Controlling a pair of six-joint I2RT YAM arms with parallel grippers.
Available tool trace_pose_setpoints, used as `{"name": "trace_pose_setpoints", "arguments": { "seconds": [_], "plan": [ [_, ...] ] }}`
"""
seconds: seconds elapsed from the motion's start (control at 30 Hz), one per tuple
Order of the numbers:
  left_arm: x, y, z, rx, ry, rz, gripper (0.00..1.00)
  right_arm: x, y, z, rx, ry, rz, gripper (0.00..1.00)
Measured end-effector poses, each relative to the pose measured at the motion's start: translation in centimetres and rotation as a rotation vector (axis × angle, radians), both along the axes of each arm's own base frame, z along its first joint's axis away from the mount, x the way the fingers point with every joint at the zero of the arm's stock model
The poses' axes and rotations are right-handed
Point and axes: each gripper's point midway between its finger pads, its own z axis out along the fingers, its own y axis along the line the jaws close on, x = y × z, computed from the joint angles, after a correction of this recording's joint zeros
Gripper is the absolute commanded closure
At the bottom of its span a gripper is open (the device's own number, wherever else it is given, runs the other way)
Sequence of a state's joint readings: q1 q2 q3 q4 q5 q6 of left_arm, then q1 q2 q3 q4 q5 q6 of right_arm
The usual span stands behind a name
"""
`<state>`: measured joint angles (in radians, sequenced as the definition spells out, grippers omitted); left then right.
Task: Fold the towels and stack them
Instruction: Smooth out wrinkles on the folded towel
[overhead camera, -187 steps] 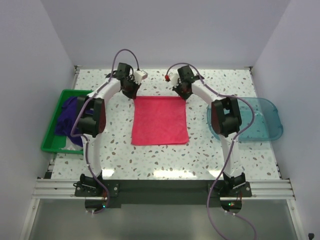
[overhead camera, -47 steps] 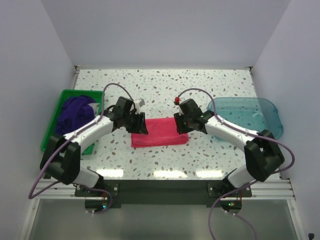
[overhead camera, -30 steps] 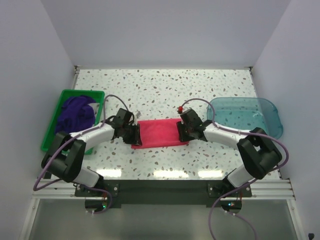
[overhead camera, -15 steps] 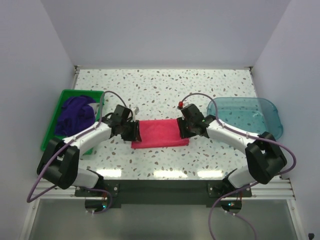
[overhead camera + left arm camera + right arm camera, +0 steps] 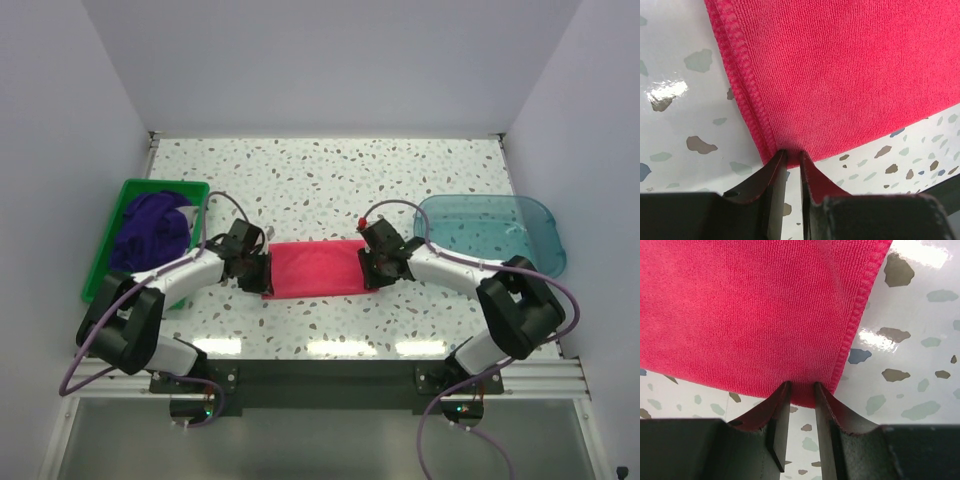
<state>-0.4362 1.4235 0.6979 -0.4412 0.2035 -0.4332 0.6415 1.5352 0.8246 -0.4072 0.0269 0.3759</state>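
A hot pink towel (image 5: 315, 268) lies folded into a flat strip at the middle of the table. My left gripper (image 5: 262, 275) is low at its left end and my right gripper (image 5: 368, 270) at its right end. In the left wrist view the jaws (image 5: 792, 151) stand nearly together, tips pinching the pink towel (image 5: 840, 75) at its near corner beside the stitched hem. In the right wrist view the gripper (image 5: 799, 384) stands part open at the pink towel's near edge, close to the hemmed corner. Dark purple towels (image 5: 150, 228) lie bunched in the bin.
A green plastic bin (image 5: 105, 290) stands at the left edge of the speckled table. A translucent teal tray (image 5: 490, 235) sits at the right. White walls close in the table on three sides.
The towel went from spread flat to folded in half toward me. Over the last second both grippers opened slightly at its near corners, then the left one narrowed again onto the edge.
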Motion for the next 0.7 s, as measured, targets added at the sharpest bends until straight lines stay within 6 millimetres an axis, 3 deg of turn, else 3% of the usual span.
{"name": "trace_pose_setpoints", "arguments": {
  "seconds": [0.17,0.3,0.47,0.53,0.6,0.7],
  "plan": [
    [0.1,0.2,-0.1,-0.006,0.001,0.013,0.78,0.1,-0.1,0.1,-0.006,-0.003,-0.016,0.71],
    [0.1,0.2,0.0,-0.006,0.000,0.012,0.78,0.9,-0.4,1.8,-0.032,-0.032,-0.017,0.70],
    [0.2,0.2,0.0,-0.006,0.000,0.013,0.78,5.6,1.6,6.9,0.008,-0.178,-0.014,0.71],
    [0.2,0.2,0.0,-0.005,-0.001,0.013,0.78,7.5,2.5,8.1,0.026,-0.220,-0.017,0.73],
    [0.2,0.3,0.0,-0.003,-0.002,0.014,0.78,9.3,3.3,8.2,0.035,-0.245,-0.021,0.73],
    [0.2,0.3,-0.1,-0.001,-0.003,0.017,0.78,10.6,3.4,6.0,0.019,-0.227,-0.036,0.74]
  ]
}}
